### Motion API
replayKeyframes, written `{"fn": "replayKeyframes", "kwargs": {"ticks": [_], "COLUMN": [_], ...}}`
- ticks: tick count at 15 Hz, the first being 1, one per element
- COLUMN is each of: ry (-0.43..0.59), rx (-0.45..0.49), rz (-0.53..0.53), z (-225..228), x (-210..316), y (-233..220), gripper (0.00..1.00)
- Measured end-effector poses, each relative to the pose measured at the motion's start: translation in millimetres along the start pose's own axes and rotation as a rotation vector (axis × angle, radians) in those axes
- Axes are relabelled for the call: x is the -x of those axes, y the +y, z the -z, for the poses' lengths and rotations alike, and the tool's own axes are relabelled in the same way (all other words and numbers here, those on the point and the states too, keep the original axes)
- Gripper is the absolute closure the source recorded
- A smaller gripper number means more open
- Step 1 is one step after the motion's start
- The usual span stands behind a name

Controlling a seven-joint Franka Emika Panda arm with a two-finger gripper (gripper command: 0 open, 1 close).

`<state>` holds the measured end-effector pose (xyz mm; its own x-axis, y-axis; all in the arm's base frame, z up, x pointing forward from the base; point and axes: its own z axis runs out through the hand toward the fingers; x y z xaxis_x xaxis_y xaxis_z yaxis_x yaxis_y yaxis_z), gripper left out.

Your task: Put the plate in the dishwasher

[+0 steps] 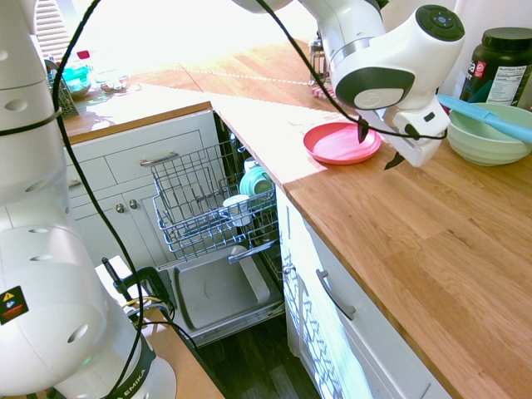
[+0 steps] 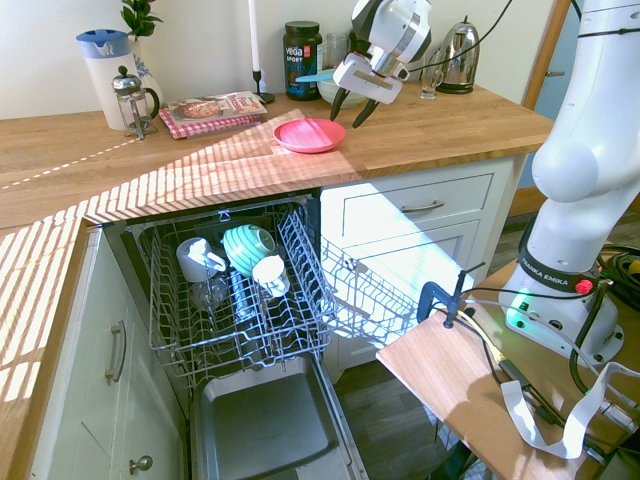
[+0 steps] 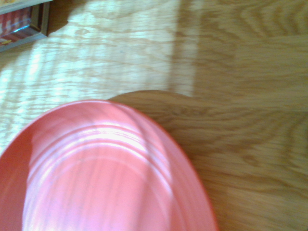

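The round pink-red plastic plate (image 3: 101, 173) fills the lower left, and the wide-open empty gripper (image 2: 351, 108) may push its thin rim away.

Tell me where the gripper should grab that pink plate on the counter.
Probably the raised rim of the plate on the side nearest the open gripper, one finger inside, one outside, coming down at a slant. It lies flat on the counter, so only the rim offers an edge to pinch.

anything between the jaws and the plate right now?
Nothing. In the second exterior view the gripper hangs open above the plate, only air between them. The wrist view shows the plate unobstructed on bare countertop.
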<state>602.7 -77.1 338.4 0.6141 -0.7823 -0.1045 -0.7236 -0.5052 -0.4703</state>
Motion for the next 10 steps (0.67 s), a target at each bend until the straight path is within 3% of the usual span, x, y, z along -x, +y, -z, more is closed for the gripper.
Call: {"fn": "replayKeyframes", "kwargs": {"ticks": [10], "ry": [-0.187], "rx": [0.125], "rz": [0.119], "z": [-31.7], "x": [3.2], "y": [-26.3], "gripper": [1.0]}}
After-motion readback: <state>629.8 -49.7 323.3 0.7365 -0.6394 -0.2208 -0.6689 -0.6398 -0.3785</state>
